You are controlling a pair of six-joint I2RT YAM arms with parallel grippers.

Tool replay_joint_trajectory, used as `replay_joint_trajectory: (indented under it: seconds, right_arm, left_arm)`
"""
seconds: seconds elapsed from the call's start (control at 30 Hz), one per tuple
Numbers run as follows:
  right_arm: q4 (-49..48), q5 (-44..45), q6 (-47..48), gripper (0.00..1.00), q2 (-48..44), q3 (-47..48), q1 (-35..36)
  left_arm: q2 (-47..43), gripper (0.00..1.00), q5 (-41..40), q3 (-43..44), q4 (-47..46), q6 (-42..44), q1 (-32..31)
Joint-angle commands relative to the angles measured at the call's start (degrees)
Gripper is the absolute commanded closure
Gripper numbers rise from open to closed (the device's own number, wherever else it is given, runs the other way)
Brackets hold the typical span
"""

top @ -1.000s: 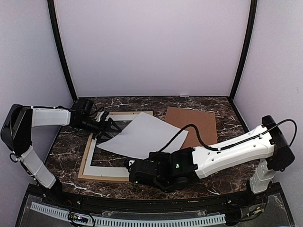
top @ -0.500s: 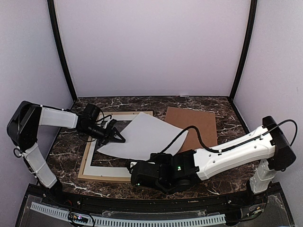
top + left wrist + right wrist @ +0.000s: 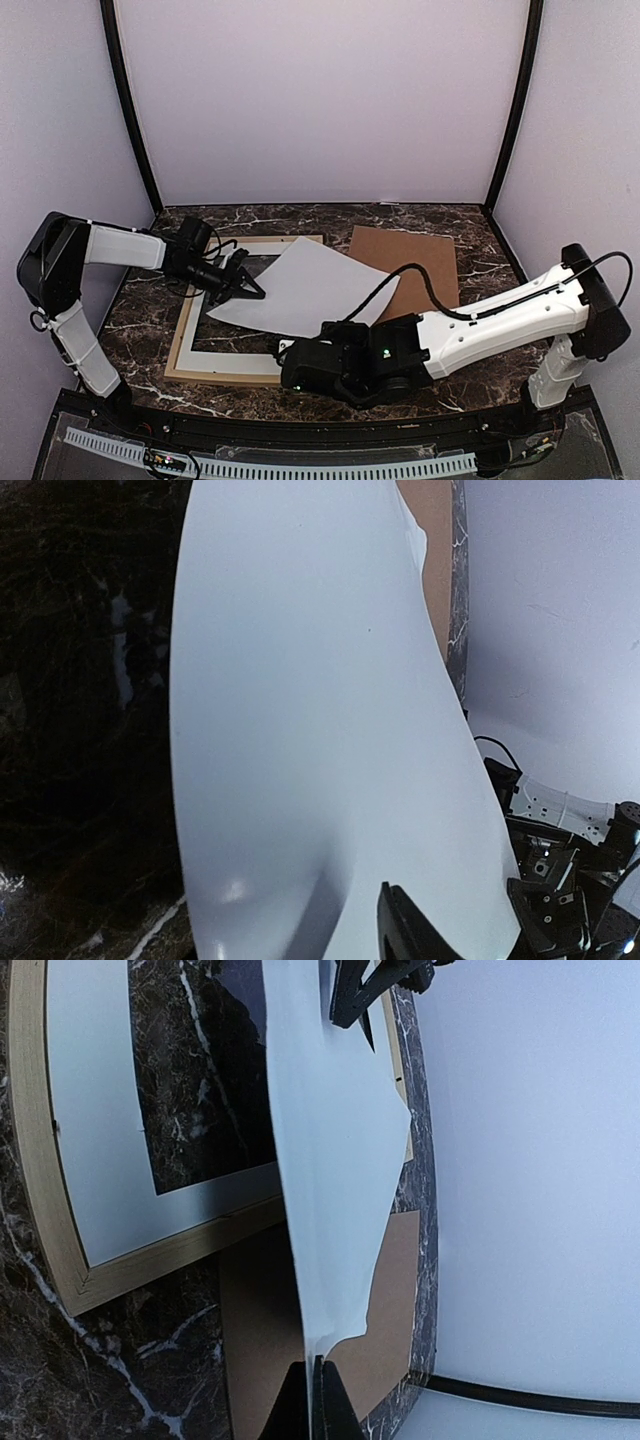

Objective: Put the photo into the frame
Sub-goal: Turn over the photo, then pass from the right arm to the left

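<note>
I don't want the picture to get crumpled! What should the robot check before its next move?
1. Right hand pinches the photo at its near end: ok.
2. Left hand grips its left edge: not yet; it sits at that edge.
3. Photo flat: not ok, it bows between the hands.
4. The frame lies flat on the table: ok.
5. Photo lined up with the frame: not ok, it sits slanted across it.
</note>
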State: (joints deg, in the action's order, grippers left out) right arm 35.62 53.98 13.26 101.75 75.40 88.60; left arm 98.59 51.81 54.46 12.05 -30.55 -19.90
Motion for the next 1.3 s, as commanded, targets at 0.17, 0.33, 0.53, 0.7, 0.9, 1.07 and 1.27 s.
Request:
replay_joint_trajectory:
  seconds: [0.17, 0.33, 0.53, 0.7, 0.9, 1.07, 1.27]
  right_arm:
    - [-0.5, -0.1, -1.3, 1.00, -2.6, -1.2, 1.5]
    - [-0.2, -1.2, -1.7, 1.00, -3.2, -2.1, 2.2]
    - [-0.2, -2.1, -1.9, 1.00, -3.9, -3.1, 2.7]
    - [-0.4, -2.6, -1.8, 1.00, -3.9, -3.6, 3.1]
    - [-0.5, -2.5, -1.9, 1.00, -3.7, -3.7, 3.2]
    - [-0.6, -2.5, -1.9, 1.00, -3.6, -3.8, 3.2]
    - [-0.4, -2.5, -2.2, 1.00, -3.3, -3.9, 3.2]
  left_arm:
    - [0.4, 0.54, -0.2, 1.8, 0.9, 1.3, 0.2]
    - [0.6, 0.56, -0.1, 2.0, 1.0, 1.4, 0.6]
    - [0.9, 0.50, -0.6, 2.0, 1.3, 1.6, 0.8]
    - [0.9, 0.54, -0.5, 2.1, 1.4, 1.5, 0.8]
    - [1.1, 0.68, 0.2, 2.2, 1.2, 1.4, 0.8]
    - [1.3, 0.80, 1.1, 2.1, 0.9, 1.1, 0.8]
    - [1.1, 0.98, 1.5, 2.1, 1.0, 1.2, 0.8]
